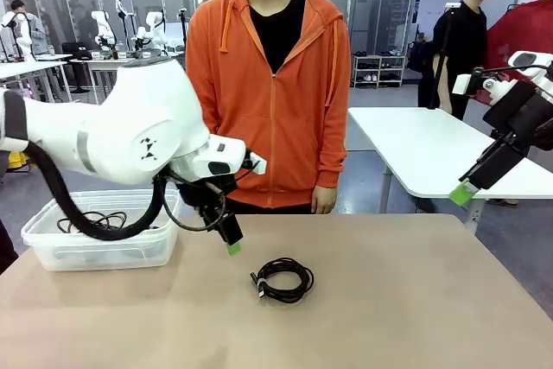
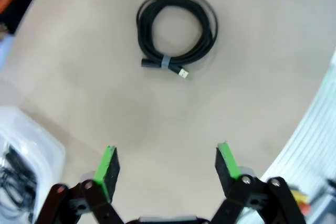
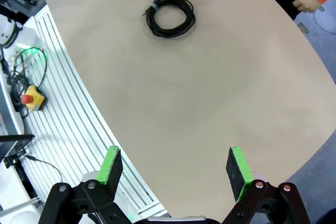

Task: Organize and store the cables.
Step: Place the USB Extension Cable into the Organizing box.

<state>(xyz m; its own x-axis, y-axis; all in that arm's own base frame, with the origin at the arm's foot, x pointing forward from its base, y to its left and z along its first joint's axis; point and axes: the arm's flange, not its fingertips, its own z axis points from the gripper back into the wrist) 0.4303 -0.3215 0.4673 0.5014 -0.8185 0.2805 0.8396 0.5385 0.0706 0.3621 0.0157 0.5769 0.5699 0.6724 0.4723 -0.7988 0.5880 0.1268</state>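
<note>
With jaws spread and empty, the left gripper (image 2: 167, 165) is hovering just left of the coiled cable (image 1: 282, 279) lying mid-table, probably lining up a grasp before carrying it to the bin (image 1: 52, 252) at far left, while the right gripper (image 3: 175, 172) is hanging released.

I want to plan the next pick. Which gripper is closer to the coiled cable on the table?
Left. The left gripper hangs open just above and beside the coiled cable; the right gripper is open, raised far off at the table's right edge.

The light is bright and even, from above, with soft shadows. The wrist views bend at the edges and are slightly blurred.
</note>
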